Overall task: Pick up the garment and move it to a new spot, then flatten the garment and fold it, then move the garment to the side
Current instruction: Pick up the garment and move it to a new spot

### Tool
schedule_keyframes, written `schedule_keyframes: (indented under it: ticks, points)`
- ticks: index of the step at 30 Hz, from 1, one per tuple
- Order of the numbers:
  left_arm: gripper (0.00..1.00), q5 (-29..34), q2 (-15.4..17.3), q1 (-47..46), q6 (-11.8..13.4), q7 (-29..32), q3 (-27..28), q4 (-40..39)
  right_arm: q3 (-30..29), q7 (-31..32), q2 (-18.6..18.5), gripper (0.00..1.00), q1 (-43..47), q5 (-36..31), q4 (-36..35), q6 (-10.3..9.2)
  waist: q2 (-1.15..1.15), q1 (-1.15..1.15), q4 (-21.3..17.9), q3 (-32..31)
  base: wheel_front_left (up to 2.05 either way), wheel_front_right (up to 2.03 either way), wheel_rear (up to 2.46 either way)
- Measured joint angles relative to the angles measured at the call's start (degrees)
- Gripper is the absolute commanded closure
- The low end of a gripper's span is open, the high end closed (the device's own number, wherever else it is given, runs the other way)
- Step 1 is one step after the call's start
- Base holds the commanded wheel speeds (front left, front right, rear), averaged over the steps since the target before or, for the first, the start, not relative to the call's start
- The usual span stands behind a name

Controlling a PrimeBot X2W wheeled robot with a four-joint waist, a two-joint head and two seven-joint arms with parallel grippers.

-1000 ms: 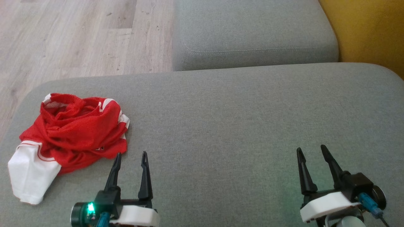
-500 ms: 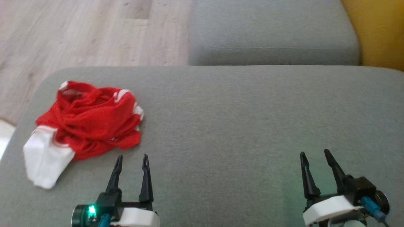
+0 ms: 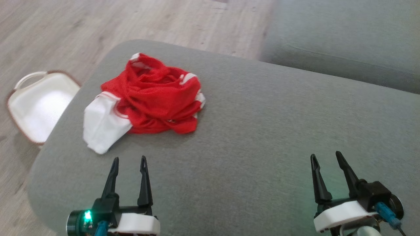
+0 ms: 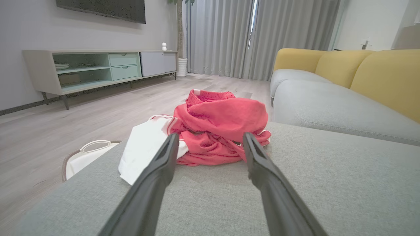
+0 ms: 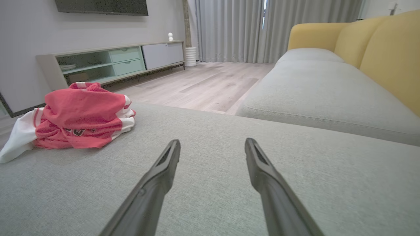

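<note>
The garment (image 3: pixel 154 96) is a crumpled red mesh shirt with a white sleeve, heaped near the left end of the grey cushion (image 3: pixel 262 131). In the left wrist view the garment (image 4: pixel 216 126) lies just beyond the fingertips. My left gripper (image 3: pixel 129 160) hovers open a short way in front of the heap, nothing between its fingers. My right gripper (image 3: pixel 326 156) is open too, over bare cushion far to the right. From the right wrist view the garment (image 5: pixel 78 116) sits off to the left and my right gripper (image 5: pixel 212 144) points at plain fabric.
A white basket (image 3: pixel 39 105) with a brown rim stands on the wooden floor (image 3: pixel 98 26) beside the cushion's left edge. A second grey seat cushion (image 3: pixel 344 42) lies behind, with yellow backrests (image 4: pixel 377 75). A low TV cabinet (image 4: pixel 98 67) lines the left wall.
The head camera has swung left and tilted, so the garment now sits nearer the picture's middle and the basket has come into view. Both grippers stay open, the garment untouched.
</note>
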Motion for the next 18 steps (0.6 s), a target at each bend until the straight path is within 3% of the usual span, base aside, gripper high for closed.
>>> schedule_keyframes:
  ticks: [6,10,15,18]
  points:
    - [0.0,2.0,0.0,0.0,0.0,0.0,0.6,-1.9,0.2,0.0,0.0,0.0,-0.1,-0.2,-0.3,0.0,0.0,-0.01,3.4,1.2,0.0,0.0,0.0]
    - [0.0,4.4,0.6,-3.7,-1.9,-0.1,1.3,-3.3,0.2,0.0,0.0,0.0,-0.1,-1.7,-1.0,0.0,0.0,-0.01,3.8,2.8,0.0,0.0,0.0]
    - [0.0,6.0,3.4,-19.1,-5.1,-0.1,1.6,-3.0,0.1,-0.1,-0.8,0.0,-1.4,-4.3,-2.7,0.0,0.0,0.0,3.5,7.1,0.0,0.0,0.0]
    - [0.0,6.0,4.1,-30.7,-7.8,3.0,1.3,0.9,0.2,-0.1,-4.0,0.0,-4.1,-4.6,-4.2,0.0,0.0,0.01,3.2,10.6,0.0,0.0,0.0]
